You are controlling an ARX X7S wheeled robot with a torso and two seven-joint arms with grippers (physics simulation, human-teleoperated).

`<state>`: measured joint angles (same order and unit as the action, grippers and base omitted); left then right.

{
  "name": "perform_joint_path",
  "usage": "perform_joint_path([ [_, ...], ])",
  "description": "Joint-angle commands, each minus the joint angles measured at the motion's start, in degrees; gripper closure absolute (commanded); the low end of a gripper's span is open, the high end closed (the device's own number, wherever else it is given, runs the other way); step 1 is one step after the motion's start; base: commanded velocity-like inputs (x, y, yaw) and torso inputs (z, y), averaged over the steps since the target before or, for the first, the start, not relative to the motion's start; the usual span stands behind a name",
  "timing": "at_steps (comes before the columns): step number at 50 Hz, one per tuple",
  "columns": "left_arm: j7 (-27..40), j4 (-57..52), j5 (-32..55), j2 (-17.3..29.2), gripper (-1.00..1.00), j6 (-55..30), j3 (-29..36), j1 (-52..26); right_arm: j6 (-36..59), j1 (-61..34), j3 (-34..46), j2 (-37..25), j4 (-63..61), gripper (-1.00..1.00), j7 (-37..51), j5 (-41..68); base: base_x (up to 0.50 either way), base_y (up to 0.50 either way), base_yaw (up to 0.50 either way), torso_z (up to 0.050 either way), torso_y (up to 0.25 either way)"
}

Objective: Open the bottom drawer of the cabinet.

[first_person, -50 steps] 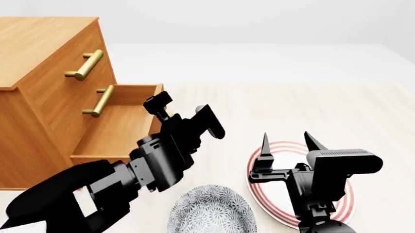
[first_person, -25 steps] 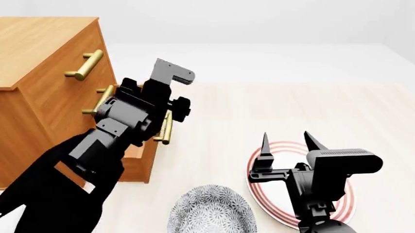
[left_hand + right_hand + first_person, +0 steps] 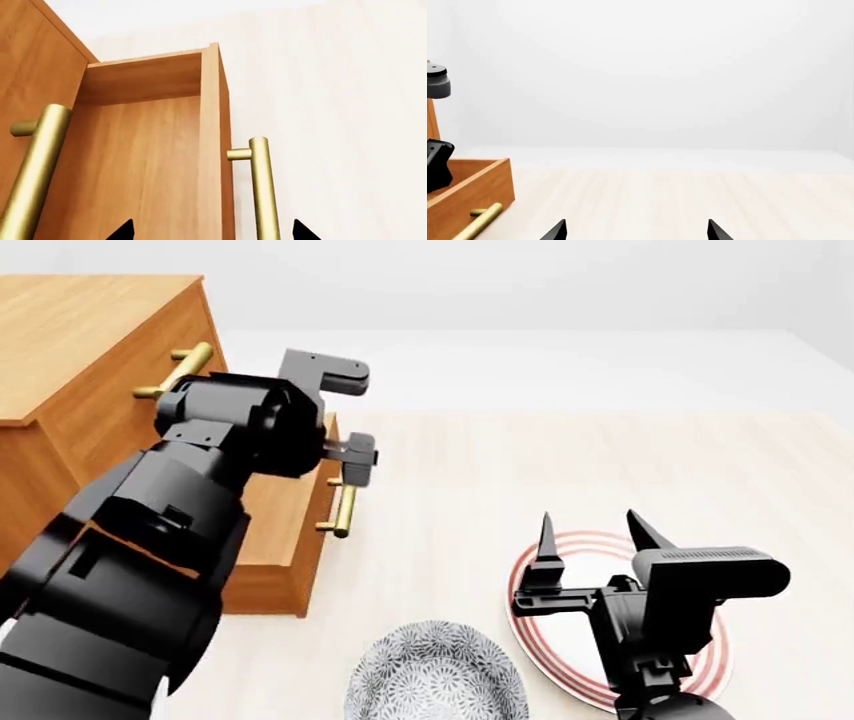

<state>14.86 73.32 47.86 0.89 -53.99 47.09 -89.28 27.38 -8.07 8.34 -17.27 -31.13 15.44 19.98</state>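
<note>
The cabinet [image 3: 80, 330] stands at the left. Its bottom drawer [image 3: 287, 570] is pulled out, and its brass handle [image 3: 343, 510] shows on the front. My left gripper [image 3: 350, 465] hangs above the drawer's front edge. In the left wrist view the left gripper [image 3: 210, 232] is open, its tips either side of the drawer front [image 3: 215, 150] and the handle [image 3: 263, 190], touching neither. My right gripper [image 3: 594, 535] is open and empty over the plate; it also shows in the right wrist view [image 3: 635, 231]. That view shows the drawer [image 3: 474, 192] too.
A red-ringed white plate [image 3: 523, 585] lies under my right gripper. A patterned grey bowl [image 3: 434, 680] sits at the near edge. The top drawer's handle [image 3: 174, 375] and the middle drawer's handle [image 3: 33, 170] stick out above the open drawer. My left arm hides most of the cabinet's front.
My left arm has risen from low beside the open drawer to above its front edge. The drawer has stayed open. The right arm has not moved.
</note>
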Motion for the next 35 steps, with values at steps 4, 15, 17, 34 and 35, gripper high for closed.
perform_joint_path([
  [4,-4.5,1.6,-7.4,-0.8,-1.00,-4.3,-8.1,0.9,-0.4,0.2,0.2,-0.2,0.1,-1.00,0.3,0.2,0.00,0.00,0.00,0.000,0.000],
  [15,-5.1,1.6,-11.8,-0.9,-1.00,-4.2,-12.5,3.5,-1.1,0.6,0.2,-0.3,0.6,-1.00,0.4,0.4,0.00,0.00,0.00,0.000,0.000],
  [17,-5.2,1.6,-12.8,-0.9,-1.00,-4.3,-13.5,3.9,-1.0,0.5,0.1,-0.4,0.6,-1.00,0.5,0.5,0.00,0.00,0.00,0.000,0.000],
  [34,-6.4,1.6,-16.4,-0.9,-1.00,-4.8,-16.8,6.1,-0.7,0.3,0.3,-0.7,0.3,-1.00,1.0,0.8,0.00,0.00,0.00,0.000,0.000],
  [35,-6.4,1.6,-16.5,-0.9,-1.00,-4.7,-16.8,6.2,-0.7,0.3,0.3,-0.7,0.3,-1.00,1.1,0.9,0.00,0.00,0.00,0.000,0.000],
])
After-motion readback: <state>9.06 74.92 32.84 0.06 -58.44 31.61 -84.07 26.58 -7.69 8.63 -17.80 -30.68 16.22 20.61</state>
